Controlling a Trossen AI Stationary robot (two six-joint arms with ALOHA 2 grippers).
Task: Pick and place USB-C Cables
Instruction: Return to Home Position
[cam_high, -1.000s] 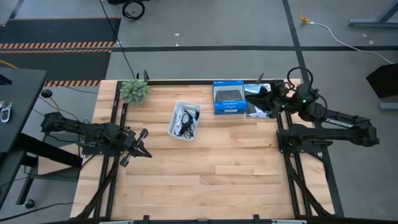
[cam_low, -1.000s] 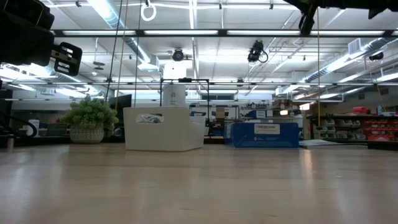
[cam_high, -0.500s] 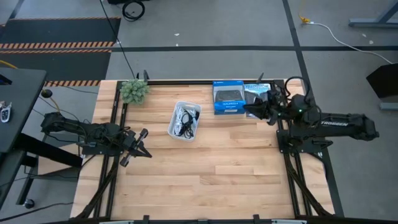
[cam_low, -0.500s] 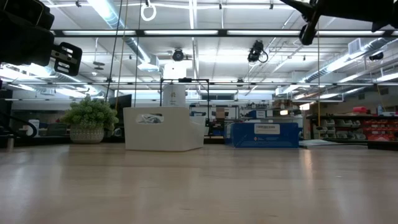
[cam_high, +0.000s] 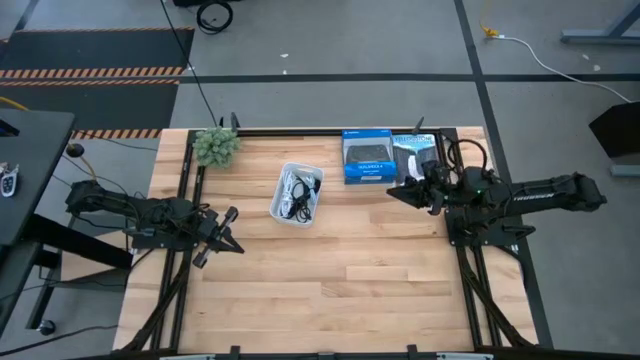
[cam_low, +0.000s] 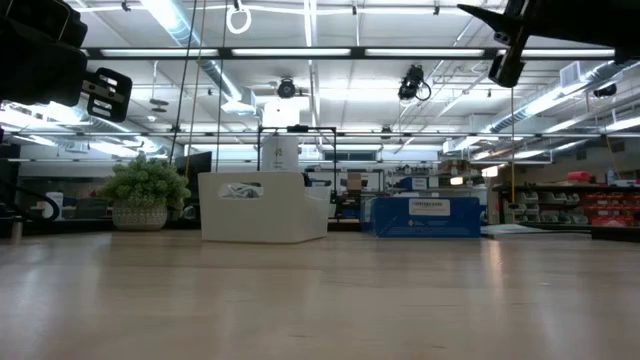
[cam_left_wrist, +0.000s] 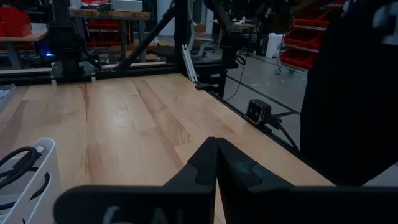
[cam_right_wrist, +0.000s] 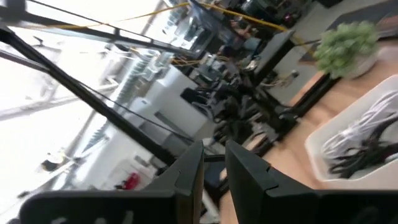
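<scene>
- Both arms sit out at the table's sides, which to me looks like parking. The left gripper (cam_left_wrist: 216, 149) is pinched closed on nothing, and the right gripper (cam_right_wrist: 214, 158) is parted a crack, also empty.
- The USB-C cables (cam_high: 300, 192) lie tangled in the one white bin (cam_high: 279, 190). White and black strands show, but I can't count the separate bundles.

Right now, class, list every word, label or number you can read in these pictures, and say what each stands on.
"TROSSEN": white lettering on the right arm, only just legible.
Blue box: print too small to read.
Dark box beside it: lettering blurred.
White bin: label on its wall unreadable.
</scene>
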